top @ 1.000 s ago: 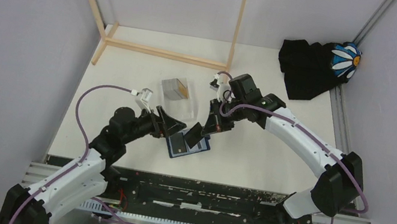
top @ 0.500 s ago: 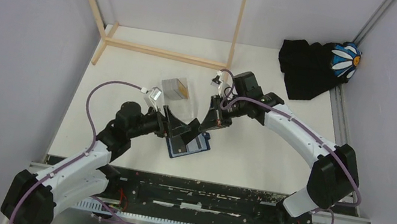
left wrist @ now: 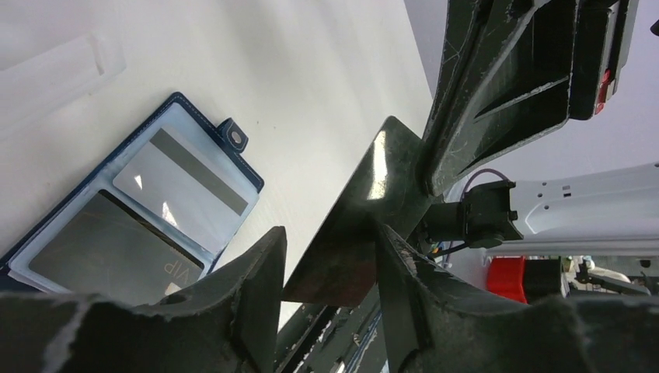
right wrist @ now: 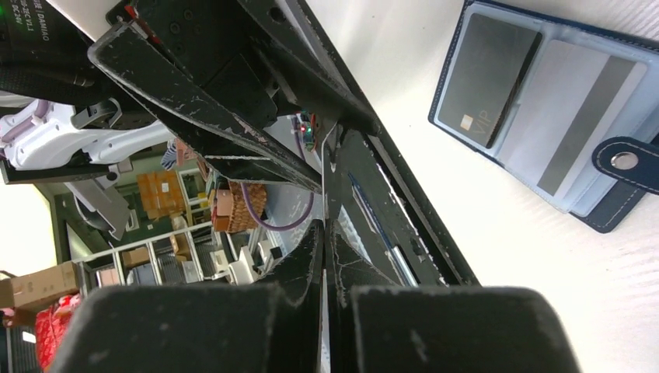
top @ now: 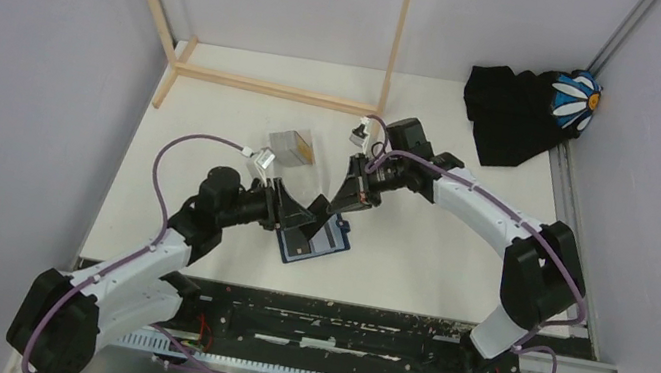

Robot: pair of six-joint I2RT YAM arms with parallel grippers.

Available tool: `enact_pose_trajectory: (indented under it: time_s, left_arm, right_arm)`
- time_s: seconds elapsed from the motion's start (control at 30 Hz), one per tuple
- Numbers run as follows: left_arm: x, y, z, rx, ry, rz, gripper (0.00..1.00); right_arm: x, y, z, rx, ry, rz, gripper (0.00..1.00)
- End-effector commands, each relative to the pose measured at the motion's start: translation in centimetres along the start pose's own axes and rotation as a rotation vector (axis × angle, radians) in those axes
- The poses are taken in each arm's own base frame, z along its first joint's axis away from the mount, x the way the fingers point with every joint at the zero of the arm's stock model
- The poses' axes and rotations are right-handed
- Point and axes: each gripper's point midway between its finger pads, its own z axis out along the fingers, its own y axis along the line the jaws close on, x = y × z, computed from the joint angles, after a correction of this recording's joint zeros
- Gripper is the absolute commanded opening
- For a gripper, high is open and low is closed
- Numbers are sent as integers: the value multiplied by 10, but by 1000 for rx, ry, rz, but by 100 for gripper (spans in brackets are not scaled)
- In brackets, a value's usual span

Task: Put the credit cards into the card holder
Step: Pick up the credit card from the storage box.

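The navy card holder (top: pixel 329 244) lies open on the table, snap tab (left wrist: pixel 234 134) to one side. A silvery striped card (left wrist: pixel 183 183) and a dark grey VIP card (left wrist: pixel 109 249) sit in its pockets; both also show in the right wrist view (right wrist: pixel 575 116) (right wrist: pixel 486 78). My right gripper (top: pixel 353 193) is shut on a dark credit card (left wrist: pixel 365 225) and holds it tilted above the holder. My left gripper (top: pixel 301 214) is open, with its fingers (left wrist: pixel 260 291) on either side of that card's free end. In the right wrist view my right gripper (right wrist: pixel 325 249) shows the card edge-on.
A clear plastic box (top: pixel 299 159) with silvery and orange-brown cards inside stands just behind the grippers. A wooden frame (top: pixel 272 88) runs along the back. A black cloth with a daisy (top: pixel 522 107) lies at the back right. The black rail (top: pixel 334 324) marks the near edge.
My left gripper has moved right and closed in around the free end of the card. My right gripper has moved and tilted the card towards it. The holder has not moved.
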Motion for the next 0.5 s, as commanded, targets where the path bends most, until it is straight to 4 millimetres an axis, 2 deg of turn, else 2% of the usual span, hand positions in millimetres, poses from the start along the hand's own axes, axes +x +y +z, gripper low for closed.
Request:
enact_pose_trajectory:
  time_s: [0.0, 0.17, 0.3, 0.47]
  left_arm:
    - [-19, -38, 0, 135, -19, 80, 46]
    - [-19, -39, 3, 143, -2, 76, 26]
    - [-17, -40, 4, 154, 8, 61, 4]
    - [-16, -39, 5, 159, 8, 51, 3]
  right_arm:
    - [-13, 11, 7, -79, -5, -44, 1]
    - [-16, 3, 13, -88, 9, -21, 1]
    - [-20, -2, 18, -90, 12, -8, 1]
    - [-29, -8, 20, -82, -4, 3, 1]
